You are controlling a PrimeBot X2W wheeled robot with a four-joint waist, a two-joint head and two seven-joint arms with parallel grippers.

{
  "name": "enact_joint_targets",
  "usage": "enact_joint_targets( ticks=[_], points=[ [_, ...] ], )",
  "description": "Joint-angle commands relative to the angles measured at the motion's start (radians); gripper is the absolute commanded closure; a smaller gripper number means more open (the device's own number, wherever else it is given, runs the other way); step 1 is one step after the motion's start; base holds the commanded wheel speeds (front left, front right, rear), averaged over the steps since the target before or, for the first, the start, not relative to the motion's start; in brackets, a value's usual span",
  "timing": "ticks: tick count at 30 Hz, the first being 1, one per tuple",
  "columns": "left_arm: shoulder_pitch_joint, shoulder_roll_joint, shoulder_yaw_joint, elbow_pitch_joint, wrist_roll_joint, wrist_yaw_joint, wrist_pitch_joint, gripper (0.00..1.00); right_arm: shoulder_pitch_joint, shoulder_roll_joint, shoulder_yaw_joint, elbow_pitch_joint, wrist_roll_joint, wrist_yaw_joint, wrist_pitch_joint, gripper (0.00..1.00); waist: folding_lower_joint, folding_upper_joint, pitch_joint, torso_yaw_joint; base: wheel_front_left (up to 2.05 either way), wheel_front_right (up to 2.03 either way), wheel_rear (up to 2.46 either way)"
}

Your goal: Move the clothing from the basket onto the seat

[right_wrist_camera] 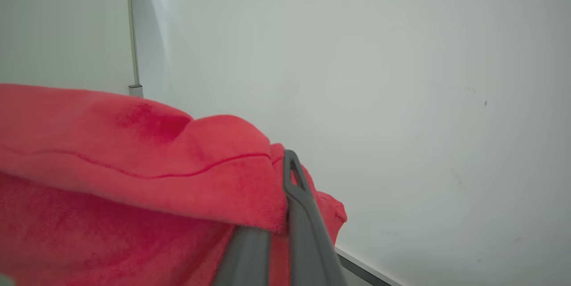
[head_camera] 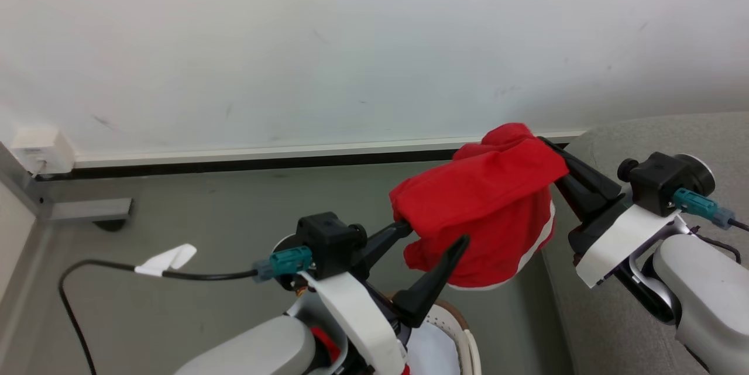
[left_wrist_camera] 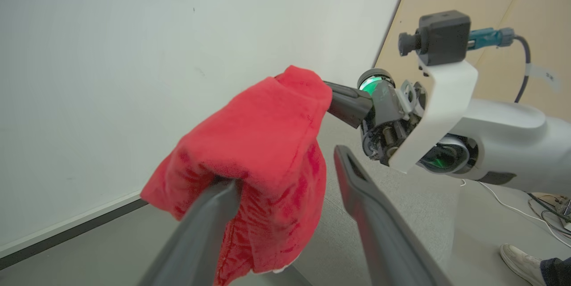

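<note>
Against a white wall [head_camera: 351, 41], the red clothing [head_camera: 485, 199] hangs beside the grey seat [head_camera: 643, 135], pinched between the closed fingers [right_wrist_camera: 293, 183] of the right gripper [head_camera: 550, 147] and draped over one finger of the wide-spread left gripper [head_camera: 436, 232].

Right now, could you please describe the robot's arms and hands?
The left hand and right hand each have two long, dark, tapering fingers. Behind each, a white bracket carries a black camera with a teal plug. The forearms are pale grey shells. A black cable with a white tape tag leaves the left camera; a green light glows in the right wrist.
</note>
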Motion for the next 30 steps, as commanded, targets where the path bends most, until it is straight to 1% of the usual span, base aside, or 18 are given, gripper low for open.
enact_joint_targets(
  ticks=[1, 5, 9, 17, 25, 30],
  points=[
    [0.018, -0.004, 0.000, 0.009, 0.007, 0.002, -0.016, 0.00, 0.018, -0.002, -0.018, 0.004, -0.007, -0.002, 0.001, 1.00, 0.0000, -0.0001, 0.001, -0.014, 0.00, 0.00, 0.00],
    [0.031, -0.019, -0.010, 0.041, 0.024, 0.004, -0.043, 0.00, 0.020, -0.002, -0.076, -0.004, -0.023, -0.002, 0.001, 1.00, 0.0000, -0.0001, 0.004, -0.046, 0.00, 0.00, 0.00],
    [0.042, -0.027, -0.018, 0.087, 0.040, -0.003, -0.076, 0.00, 0.025, -0.015, -0.113, -0.021, -0.037, -0.002, 0.001, 1.00, 0.0000, -0.0001, 0.013, -0.086, 0.00, 0.00, 0.00],
    [0.035, -0.044, -0.024, 0.166, 0.061, -0.010, -0.111, 0.00, 0.041, -0.038, -0.182, -0.039, -0.058, -0.002, 0.001, 1.00, 0.0000, -0.0001, 0.046, -0.196, 0.00, 0.00, 0.00],
    [0.006, -0.046, -0.029, 0.177, 0.075, -0.024, -0.107, 0.00, 0.067, -0.034, -0.254, -0.067, -0.088, -0.002, 0.001, 1.00, 0.0000, -0.0001, 0.092, -0.329, 0.00, 0.00, 0.00],
    [-0.020, -0.041, -0.034, 0.164, 0.087, -0.027, -0.097, 0.00, 0.089, -0.022, -0.309, -0.093, -0.096, -0.002, 0.001, 1.00, 0.0000, -0.0001, 0.135, -0.387, 0.00, 0.00, 0.00]
  ],
)
